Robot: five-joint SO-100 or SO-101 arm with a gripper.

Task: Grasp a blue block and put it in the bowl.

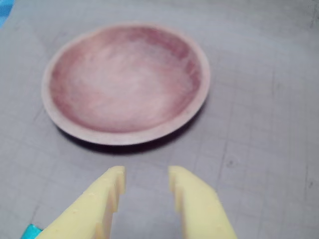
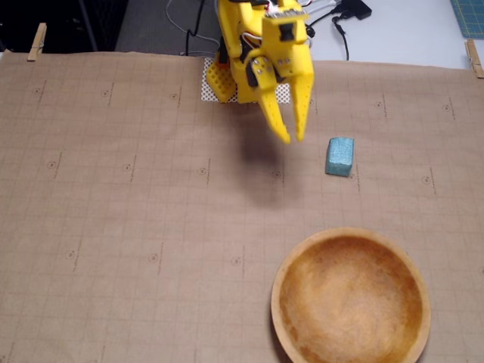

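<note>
The yellow gripper [image 2: 290, 139] hangs above the bench [image 2: 136, 227] with its two pointed fingers [image 2: 278, 121] angled downward, tips parted by a narrow gap and nothing between them. In the wrist view the gripper [image 1: 146, 174] enters from the bottom edge, its stepped inner faces apart and only bare surface visible between them. Its shadow falls on the paper just below and to the left of the fingertips in the fixed view.

Just to the right of the gripper in the fixed view, and a little lower in the picture, lies the blue block [image 2: 339, 156], flat on the bench, apart from the fingers and not touched by them. At the bottom-left corner of the wrist view a small teal sliver shows beside the left finger; whether it is the block cannot be told.

Farther out, ahead of the fingertips in the wrist view, sits the bowl [image 1: 124, 82], empty, its pale rim circling a mottled inside. In the fixed view the bowl [image 2: 351, 296] stands well below the gripper and to its right, near the bottom edge, well apart from the block.

The bench is covered with brown paper printed with a fine grid. Behind the gripper the yellow arm [image 2: 249, 45] rises from its base at the far edge of the paper, and wooden clips [image 2: 36, 41] hold the sheet's upper corners.
</note>
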